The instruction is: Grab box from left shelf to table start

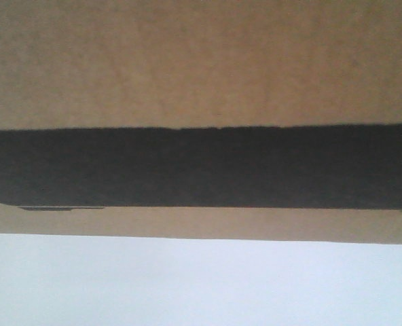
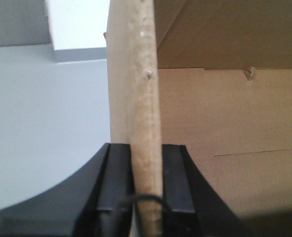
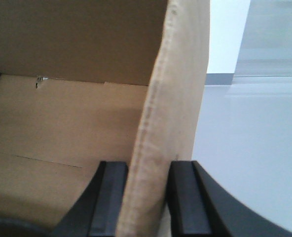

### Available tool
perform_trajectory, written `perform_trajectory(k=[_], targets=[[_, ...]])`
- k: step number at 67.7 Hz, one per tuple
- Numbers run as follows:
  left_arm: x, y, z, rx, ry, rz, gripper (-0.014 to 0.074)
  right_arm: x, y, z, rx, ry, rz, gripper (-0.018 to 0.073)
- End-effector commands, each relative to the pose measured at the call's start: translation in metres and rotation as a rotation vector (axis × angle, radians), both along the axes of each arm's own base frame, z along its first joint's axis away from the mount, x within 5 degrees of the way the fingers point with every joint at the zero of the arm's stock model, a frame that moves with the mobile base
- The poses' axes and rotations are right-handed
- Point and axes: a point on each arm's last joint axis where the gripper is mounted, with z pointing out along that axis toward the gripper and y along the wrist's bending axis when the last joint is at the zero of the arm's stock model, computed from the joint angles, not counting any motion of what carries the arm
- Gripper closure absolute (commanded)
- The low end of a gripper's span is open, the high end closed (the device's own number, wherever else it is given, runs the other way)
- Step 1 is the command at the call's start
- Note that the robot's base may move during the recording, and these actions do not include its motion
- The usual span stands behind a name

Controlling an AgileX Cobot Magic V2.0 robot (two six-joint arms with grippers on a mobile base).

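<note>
Closest to my left wrist camera, the left tool is clamped on an upright cardboard wall of the box, its black fingers pressed against either face with no gap showing. The right tool does the same on the opposite wall, jaws narrowed to the board's thickness. I read the pairing as deliberate: a carton this wide suits no single pinch, so a grip on each side shares the load and checks any swing. Past the fingers, both cameras look into the bare brown interior. In the front view the box's black printed band crosses the frame, with the white counter below its lower edge. I cannot tell whether it rests there or hangs just above. No shelf is in view, so I judge the carry nearly done.
</note>
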Motion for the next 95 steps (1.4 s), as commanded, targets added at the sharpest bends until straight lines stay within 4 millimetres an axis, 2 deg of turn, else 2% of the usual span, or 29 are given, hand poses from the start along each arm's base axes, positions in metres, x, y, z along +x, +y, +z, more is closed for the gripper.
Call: perform_trajectory(k=[1, 95], targets=[[-0.0112, -0.0085, 0.0309, -0.229, -0.146, -0.155, 0.0688, 0.0024, 0.0017, 0.0213, 0.032, -0.161, 0.017, 0.0503], [-0.0108, -0.0089, 0.0308, -0.228, -0.145, -0.155, 0.0688, 0.0029, 0.0018, 0.0203, 0.030, -0.148, 0.019, 0.0503]])
